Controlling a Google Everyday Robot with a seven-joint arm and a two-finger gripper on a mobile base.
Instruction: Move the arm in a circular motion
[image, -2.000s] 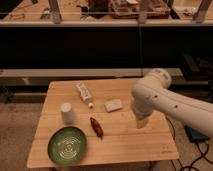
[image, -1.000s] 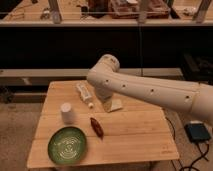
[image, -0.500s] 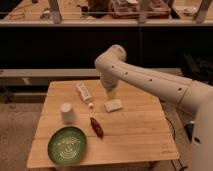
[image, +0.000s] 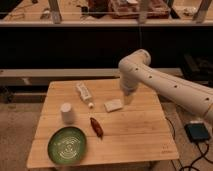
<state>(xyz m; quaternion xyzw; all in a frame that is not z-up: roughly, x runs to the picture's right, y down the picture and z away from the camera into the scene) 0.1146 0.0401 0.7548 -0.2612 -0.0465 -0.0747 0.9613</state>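
Bowl (image: 67, 144) of green colour at 7 o'clock on the pale wooden table (image: 135, 137), with a light ring pattern showing inside. White cup (image: 66, 113) standing just at 12 o'clock from the bowl; content not possible to see from this angle.

Glossy white arm (image: 167, 86) of thick rounded segments with small dark holes, entering from 3 o'clock, rising to a bulbous joint over the table's 1 o'clock edge, then turning straight down. Gripper (image: 128, 98) at the tapered tip, pointing down over the tabletop, just at 1 o'clock from a white packet (image: 113, 105). Open or closed: cannot tell.

White bottle (image: 83, 93) lying on its side at 11 o'clock, well apart from the arm. Red-brown object (image: 96, 127), perhaps a chili, near the table centre, between bowl and packet. Black box (image: 198, 132) with cable on the floor at 4 o'clock. Dark shelves (image: 75, 45) behind, at 12 o'clock.
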